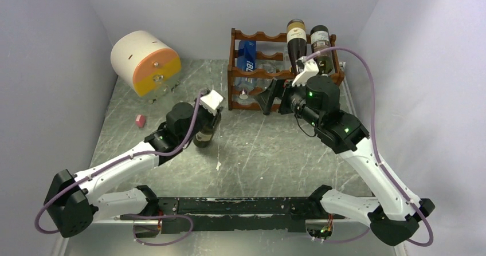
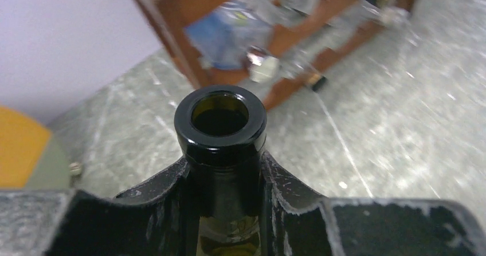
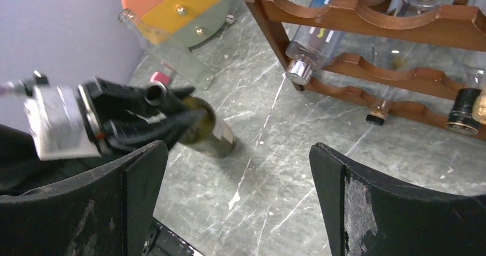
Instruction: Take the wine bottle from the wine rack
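Observation:
My left gripper [image 1: 207, 118] is shut on the neck of a dark green wine bottle [image 1: 203, 137] that it is carrying over the table, left of and in front of the wine rack [image 1: 261, 73]. In the left wrist view the bottle's open mouth [image 2: 220, 121] sits between my fingers [image 2: 163, 190]. The right wrist view shows this bottle [image 3: 209, 134] held by the left gripper [image 3: 163, 115], with the reddish-brown rack [image 3: 367, 21] behind. My right gripper [image 1: 268, 99] is open and empty just in front of the rack; its jaws stand wide apart [image 3: 238, 173].
The rack holds a clear bottle with a blue label [image 1: 246, 55] and two dark wine bottles [image 1: 296, 38] at its top right. A white cylinder with an orange and yellow face [image 1: 146, 61] stands at the back left. A small pink object [image 1: 140, 120] lies on the table.

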Tool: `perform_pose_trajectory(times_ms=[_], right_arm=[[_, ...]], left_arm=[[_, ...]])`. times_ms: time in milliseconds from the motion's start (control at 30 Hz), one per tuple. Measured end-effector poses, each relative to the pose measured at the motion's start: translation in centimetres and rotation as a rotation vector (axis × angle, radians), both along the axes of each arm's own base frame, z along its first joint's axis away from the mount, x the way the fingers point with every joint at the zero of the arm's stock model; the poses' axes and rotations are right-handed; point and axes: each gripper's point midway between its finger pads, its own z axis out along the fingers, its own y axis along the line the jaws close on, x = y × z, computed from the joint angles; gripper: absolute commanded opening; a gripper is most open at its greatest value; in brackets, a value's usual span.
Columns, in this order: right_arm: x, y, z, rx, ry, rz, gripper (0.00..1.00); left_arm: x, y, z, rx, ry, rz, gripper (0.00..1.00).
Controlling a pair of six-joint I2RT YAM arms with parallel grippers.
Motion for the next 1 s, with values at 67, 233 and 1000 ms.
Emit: perform_pose_trajectory(times_ms=[67, 233, 1000], right_arm=[[-0.1, -0.4, -0.3, -0.002, 0.0, -0.018, 1.0], [0.1, -0.8, -1.2, -0.016, 0.015, -0.042, 1.0], [-0.6, -2.0, -1.2, -0.014, 0.014, -0.072, 1.0]], left_arm=[[1.7, 1.7, 1.0, -0.039, -0.033, 0.079, 0.07], [5.3, 5.3, 3.2, -0.126, -0.115, 0.227, 0.07], [12.1, 11.9, 1.5, -0.204, -0.231, 0.409, 0.07]])
